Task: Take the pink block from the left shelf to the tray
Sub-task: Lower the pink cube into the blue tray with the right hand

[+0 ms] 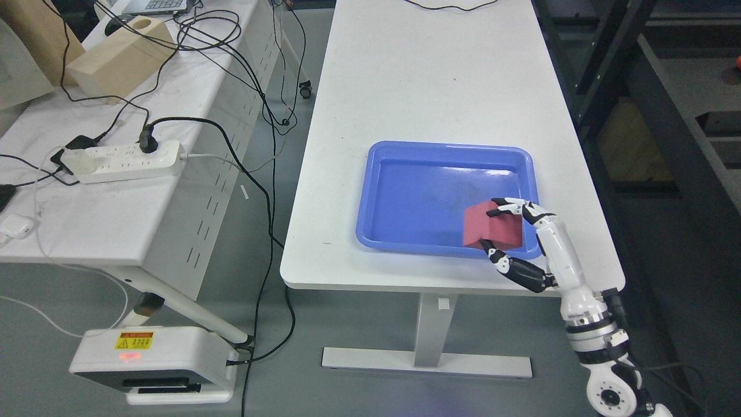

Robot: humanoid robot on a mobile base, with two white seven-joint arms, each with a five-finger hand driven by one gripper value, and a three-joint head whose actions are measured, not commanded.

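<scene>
Pinkish-red cube-shaped block (492, 226) held over the near right corner of a blue rectangular plastic tray (405, 197), pinched between fingers (505, 207) above and thumb below. White-and-black robot right hand (524, 240) clenched on the block, arm entering from the lower right. Tray sitting on a white rectangular table (428, 75), close to the near edge. White power strip (124, 162) with black cables on a second white desk (87, 214) to the left, beside a pale wooden block (118, 58).
</scene>
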